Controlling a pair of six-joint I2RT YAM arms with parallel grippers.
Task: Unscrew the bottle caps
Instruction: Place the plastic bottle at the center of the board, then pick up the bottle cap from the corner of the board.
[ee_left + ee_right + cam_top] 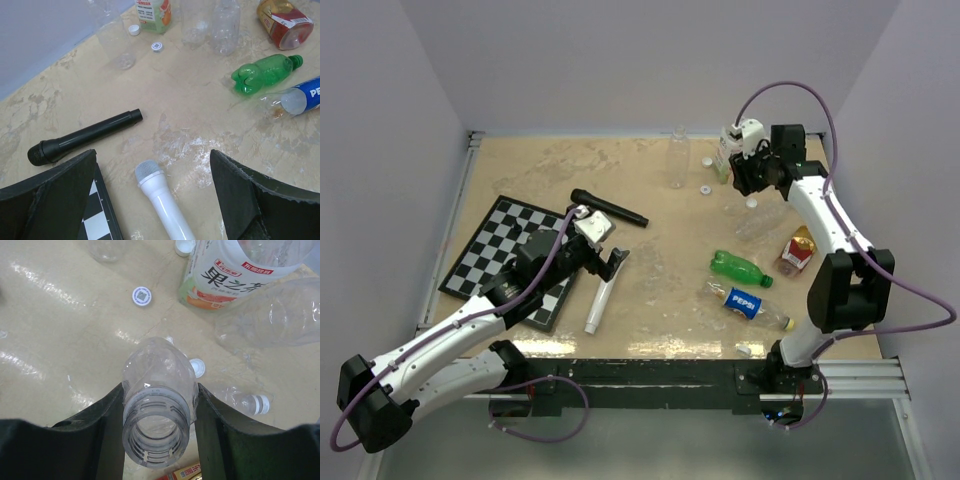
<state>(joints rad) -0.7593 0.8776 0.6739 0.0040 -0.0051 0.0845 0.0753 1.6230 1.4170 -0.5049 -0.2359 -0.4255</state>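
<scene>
Right wrist: white cap beyond right gripper clasping bottle

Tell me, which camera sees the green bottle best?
The left wrist view. The green bottle lies there on its side, large, sharp and whole. The top external view also shows the whole bottle, but small, beside the Pepsi bottle. The right wrist view does not show it.

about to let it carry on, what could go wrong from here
The right gripper pinches the open clear bottle near its neck only; it may slip, or tip when set down among the other bottles.
Loose caps lie on the table nearby; the bottle could land on one.
The left gripper, open above the white microphone, may knock it when reaching.
</scene>
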